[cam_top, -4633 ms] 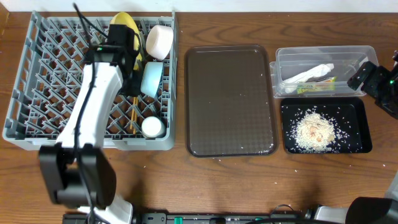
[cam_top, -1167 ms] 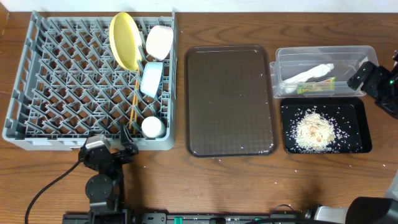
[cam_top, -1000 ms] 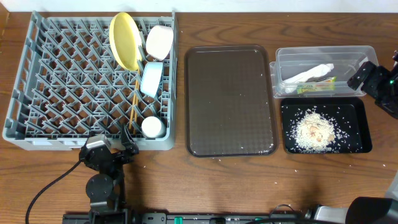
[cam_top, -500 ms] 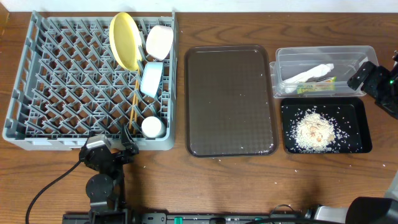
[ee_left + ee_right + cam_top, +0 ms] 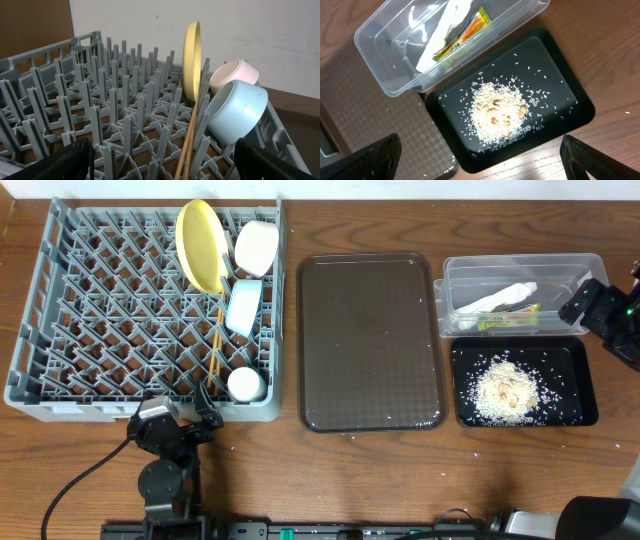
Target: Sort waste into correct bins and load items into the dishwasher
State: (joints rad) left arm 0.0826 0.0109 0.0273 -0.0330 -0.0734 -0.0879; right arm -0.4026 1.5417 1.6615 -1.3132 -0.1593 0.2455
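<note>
Upper left: grey peg-grid dish rack (image 5: 90,310) with yellow plate (image 5: 200,248), white bowl (image 5: 256,246), light blue bowl (image 5: 244,307), white cup (image 5: 245,384), tan wooden chopsticks (image 5: 214,345). Centre: dark brown serving tray (image 5: 370,340), finely chequered. Right: clear tub (image 5: 460,275) with white tissue (image 5: 500,297) and green-and-orange wrapper (image 5: 510,319); black tray (image 5: 575,400) speckled with pale crumbs (image 5: 505,390). Brown woodgrain bench (image 5: 400,470).

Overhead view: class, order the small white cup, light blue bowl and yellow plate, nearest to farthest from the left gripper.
1. small white cup, rack's near right corner.
2. light blue bowl, mid right.
3. yellow plate, far edge.

no legible text anywhere, snack wrapper (image 5: 462,35) print too small to read
</note>
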